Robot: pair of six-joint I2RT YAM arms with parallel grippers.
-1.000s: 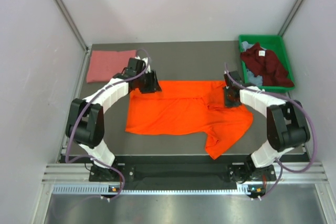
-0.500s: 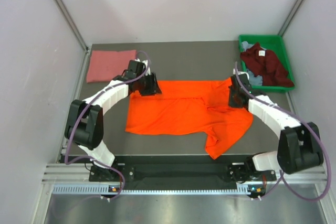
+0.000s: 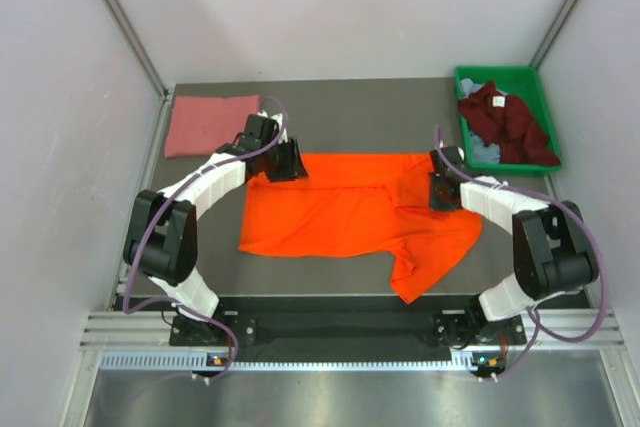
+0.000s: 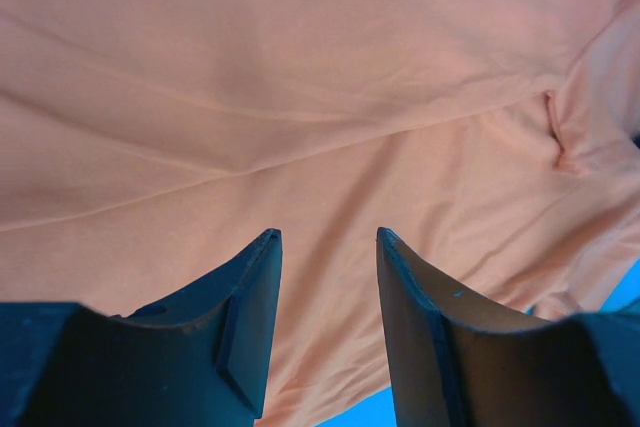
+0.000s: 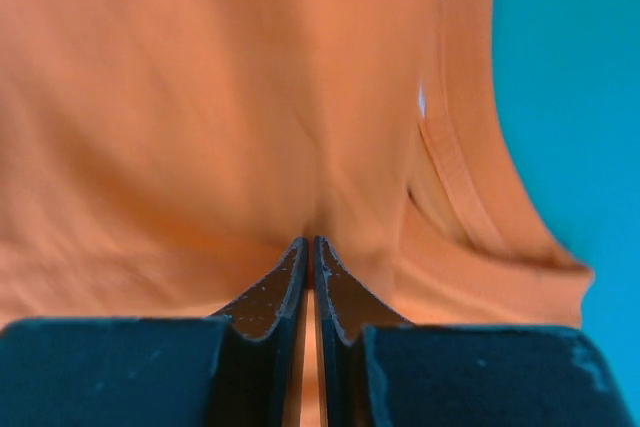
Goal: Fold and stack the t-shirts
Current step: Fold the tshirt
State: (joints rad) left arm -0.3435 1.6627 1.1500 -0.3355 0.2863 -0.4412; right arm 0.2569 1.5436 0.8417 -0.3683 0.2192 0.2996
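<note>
The orange t-shirt (image 3: 345, 212) lies spread flat, left of the green bin (image 3: 500, 73). At the shirt's edge nearest the bin, the right gripper (image 5: 311, 247) is pressed together on a fold, probably to pull it smooth. The left gripper (image 4: 328, 257) hangs spread over the corner farthest from the bin.

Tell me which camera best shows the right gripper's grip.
Right wrist: the right gripper is pinched shut on the orange t-shirt. Top external only shows it at the shirt's edge; left wrist misses it.
</note>
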